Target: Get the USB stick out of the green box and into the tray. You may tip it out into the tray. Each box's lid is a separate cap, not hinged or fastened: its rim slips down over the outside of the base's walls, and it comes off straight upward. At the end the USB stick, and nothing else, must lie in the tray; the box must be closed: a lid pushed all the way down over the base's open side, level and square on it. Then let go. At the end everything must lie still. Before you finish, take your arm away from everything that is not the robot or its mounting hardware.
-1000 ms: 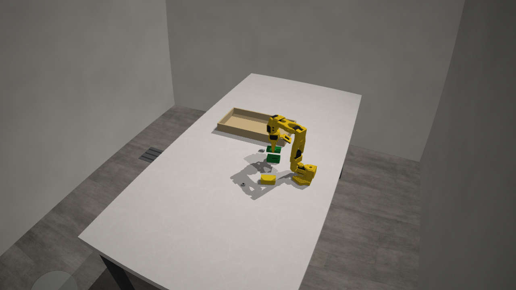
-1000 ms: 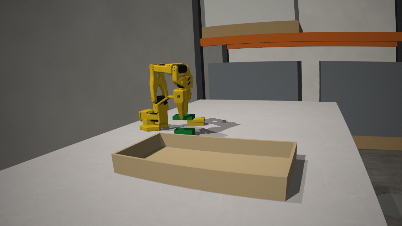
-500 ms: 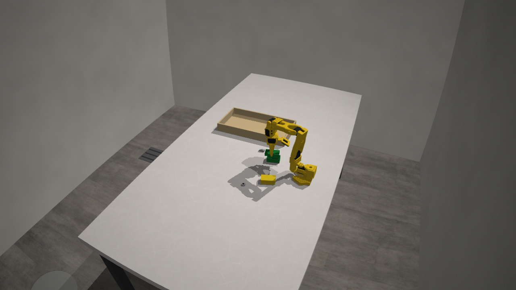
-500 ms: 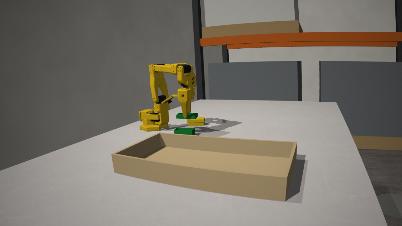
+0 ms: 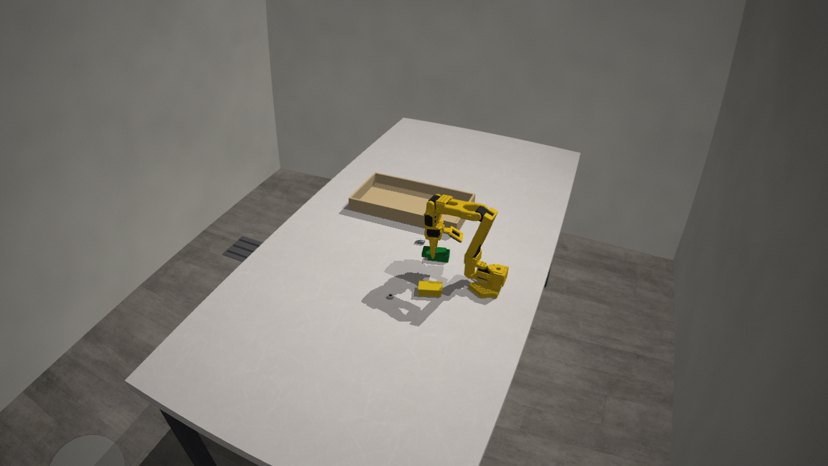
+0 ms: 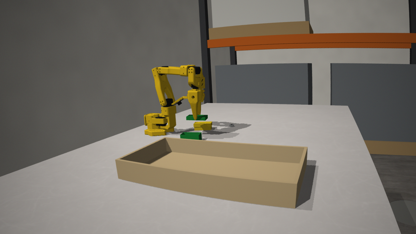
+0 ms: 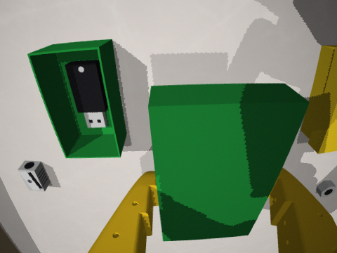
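Observation:
My gripper (image 6: 196,114) is shut on the green lid (image 6: 197,117) and holds it level a little above the table; the lid fills the middle of the wrist view (image 7: 220,154). The green box base (image 6: 191,135) stands open on the table, between the lid and the tray (image 6: 212,168). In the wrist view the base (image 7: 77,98) lies to the left of the lid, apart from it. The black USB stick (image 7: 87,91) lies flat inside it, its metal plug toward the camera. The tan tray (image 5: 405,199) is empty.
A closed yellow box (image 6: 202,125) sits on the table beside the arm's base (image 6: 157,125). A small grey block (image 7: 33,176) lies near the green base. A small grey nut (image 6: 231,125) lies beyond the yellow box.

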`<action>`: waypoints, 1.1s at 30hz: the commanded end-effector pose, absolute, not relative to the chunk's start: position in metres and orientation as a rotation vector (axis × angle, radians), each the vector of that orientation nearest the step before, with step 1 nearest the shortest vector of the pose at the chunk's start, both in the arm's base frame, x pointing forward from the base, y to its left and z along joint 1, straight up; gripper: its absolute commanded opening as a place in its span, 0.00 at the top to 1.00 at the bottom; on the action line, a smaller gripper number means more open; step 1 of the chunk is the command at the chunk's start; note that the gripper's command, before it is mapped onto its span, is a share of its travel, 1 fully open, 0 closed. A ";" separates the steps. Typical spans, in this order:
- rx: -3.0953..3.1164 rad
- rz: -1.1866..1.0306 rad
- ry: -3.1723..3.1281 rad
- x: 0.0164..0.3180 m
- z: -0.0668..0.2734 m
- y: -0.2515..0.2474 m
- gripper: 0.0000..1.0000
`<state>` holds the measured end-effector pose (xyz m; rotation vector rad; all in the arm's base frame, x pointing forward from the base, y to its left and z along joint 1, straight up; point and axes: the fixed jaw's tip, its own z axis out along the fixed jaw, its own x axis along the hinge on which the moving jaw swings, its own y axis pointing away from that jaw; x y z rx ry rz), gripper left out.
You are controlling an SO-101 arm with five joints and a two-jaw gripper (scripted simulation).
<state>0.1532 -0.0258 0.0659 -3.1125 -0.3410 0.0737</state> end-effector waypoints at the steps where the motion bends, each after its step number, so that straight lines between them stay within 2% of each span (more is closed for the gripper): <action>1: -3.124 0.000 -0.334 0.157 0.071 -0.024 0.79; 33: -3.124 0.000 -0.334 0.158 0.070 -0.021 0.79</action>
